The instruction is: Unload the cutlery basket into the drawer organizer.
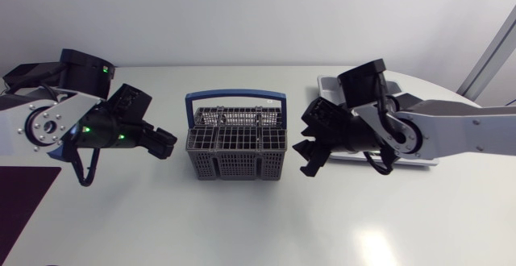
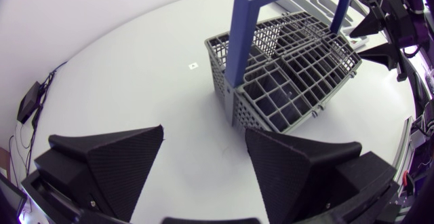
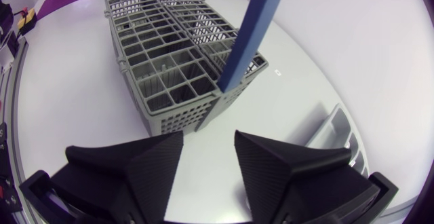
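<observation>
**Fig. Both arms posted either side of the cutlery basket (image 1: pixel 236 145).** The grey mesh basket stands upright at the middle of the table (image 1: pixel 242 234), with its blue handle (image 1: pixel 235 97) arched over the top. The left gripper (image 1: pixel 164 144) is just beside the basket's left wall and the right gripper (image 1: pixel 310 155) just beside its right wall; neither touches it. In each wrist view the wedge fingers are spread wide with only bare table between them, so both pincers are empty. The drawer organizer (image 1: pixel 329 81), a pale tray, lies behind the right arm and is largely hidden by it. A purple mat (image 1: pixel 24 205) lies at the table's near left corner.

No cutlery can be made out in the compartments that show. The deeper cells are dark, so it cannot be told whether anything remains in them.

The step in hand appears to be the withdrawal from a basket that looks emptied. If a piece remains, a gripper should probably rise above the rim and descend straight into a single cell. Its fingers need to be narrowed to fit the grid and kept clear of the handle. The right arm, nearer the organizer, seems the better carrier. The left could steady the basket wall, since a light mesh basket may slide or tip if a piece drags on the grid.
</observation>
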Robot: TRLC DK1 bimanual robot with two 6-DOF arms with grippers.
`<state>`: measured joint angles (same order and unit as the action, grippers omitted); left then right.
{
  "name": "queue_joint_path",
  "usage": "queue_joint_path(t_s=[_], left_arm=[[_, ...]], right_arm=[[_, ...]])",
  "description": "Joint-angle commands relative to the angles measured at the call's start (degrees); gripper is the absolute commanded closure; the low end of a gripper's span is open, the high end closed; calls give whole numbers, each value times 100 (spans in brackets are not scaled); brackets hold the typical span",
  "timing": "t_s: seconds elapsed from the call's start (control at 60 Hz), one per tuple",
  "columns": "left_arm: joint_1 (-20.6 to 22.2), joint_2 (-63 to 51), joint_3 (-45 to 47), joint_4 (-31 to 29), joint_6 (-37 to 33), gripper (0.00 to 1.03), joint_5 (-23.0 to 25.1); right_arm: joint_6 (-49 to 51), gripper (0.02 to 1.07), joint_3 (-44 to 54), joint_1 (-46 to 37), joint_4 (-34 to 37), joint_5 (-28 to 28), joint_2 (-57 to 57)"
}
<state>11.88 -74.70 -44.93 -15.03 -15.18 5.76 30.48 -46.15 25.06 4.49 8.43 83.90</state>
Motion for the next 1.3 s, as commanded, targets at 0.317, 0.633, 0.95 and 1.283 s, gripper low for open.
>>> queue_joint_path(t_s=[0.317,0.633,0.95,1.283], left_arm=[[-230,1449,617,-220,-284,5,39],[-696,2530,863,-282,-99,5,48],[-951,3725,1469,-106,200,5,48],[-1527,4884,2111,155,933,5,17]], right_arm=[[-235,6,695,-476,61,-561,-1789],[-1018,6,1073,-1275,201,-772,-3037],[-1519,6,1486,-2066,122,-807,-4347],[-1810,6,2267,-2608,34,-834,-5669]])
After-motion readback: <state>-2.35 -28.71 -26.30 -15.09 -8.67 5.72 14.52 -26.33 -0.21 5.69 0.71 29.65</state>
